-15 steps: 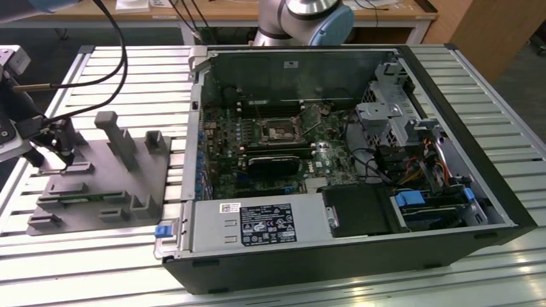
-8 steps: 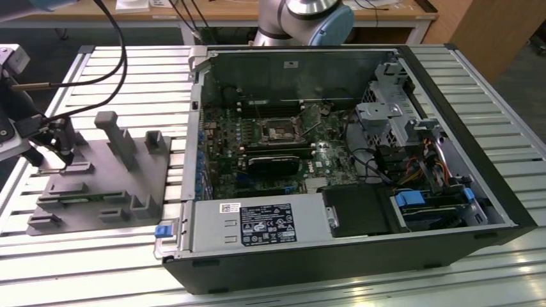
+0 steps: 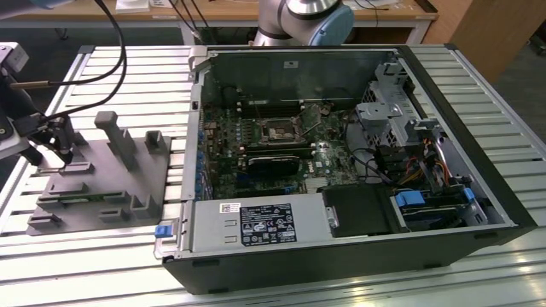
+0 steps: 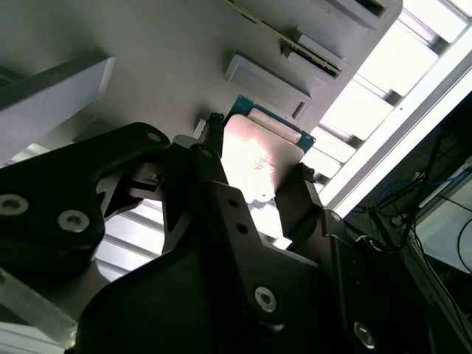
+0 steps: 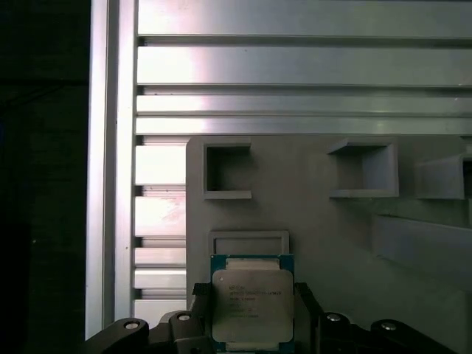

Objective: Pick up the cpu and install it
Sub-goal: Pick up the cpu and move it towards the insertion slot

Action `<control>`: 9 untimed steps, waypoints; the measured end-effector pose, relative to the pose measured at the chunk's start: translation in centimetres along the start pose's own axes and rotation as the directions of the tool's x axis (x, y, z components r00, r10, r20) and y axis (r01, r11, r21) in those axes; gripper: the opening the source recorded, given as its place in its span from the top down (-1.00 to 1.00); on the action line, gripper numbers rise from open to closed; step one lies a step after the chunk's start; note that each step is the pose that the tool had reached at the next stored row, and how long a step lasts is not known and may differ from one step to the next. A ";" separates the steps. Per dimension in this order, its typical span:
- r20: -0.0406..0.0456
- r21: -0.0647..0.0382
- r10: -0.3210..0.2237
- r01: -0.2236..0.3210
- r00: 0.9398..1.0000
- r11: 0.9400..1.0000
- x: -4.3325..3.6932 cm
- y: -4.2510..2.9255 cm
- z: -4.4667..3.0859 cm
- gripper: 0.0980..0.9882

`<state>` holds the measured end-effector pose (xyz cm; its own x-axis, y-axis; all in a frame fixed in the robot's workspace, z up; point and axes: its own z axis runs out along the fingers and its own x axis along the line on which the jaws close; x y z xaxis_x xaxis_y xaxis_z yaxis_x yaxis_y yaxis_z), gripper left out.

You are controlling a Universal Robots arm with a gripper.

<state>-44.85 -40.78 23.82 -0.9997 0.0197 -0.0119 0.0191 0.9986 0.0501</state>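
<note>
The cpu is a small square chip with a shiny silver top and a green rim, also seen in the second wrist view. My gripper is shut on it, one dark finger against each of two opposite edges. The chip hangs just over the grey plastic tray, in front of a shallow square recess. In the exterior view my gripper stands over the tray's far left corner. The dark square socket lies on the motherboard inside the open computer case.
The tray carries several upright blocks and slots. The case lies on its side on a slatted metal table, to the exterior view's right of the tray. Black cables run from the arm's wrist over the table. The arm's base stands behind the case.
</note>
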 end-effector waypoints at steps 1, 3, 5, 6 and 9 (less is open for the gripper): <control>0.000 0.000 0.000 0.000 1.000 1.000 0.00 0.00 -0.02 0.02; 0.000 0.000 0.000 0.000 1.000 1.000 0.00 0.01 -0.09 0.02; 0.000 0.000 0.000 0.000 1.000 1.000 0.00 0.01 -0.16 0.02; 0.000 0.000 0.000 0.000 1.000 1.000 0.00 0.02 -0.19 0.02; 0.000 0.000 0.000 0.000 1.000 1.000 -0.01 0.03 -0.30 0.02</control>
<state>-44.85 -40.76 24.13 -0.9997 0.0199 -0.0120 0.0193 0.9986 0.0501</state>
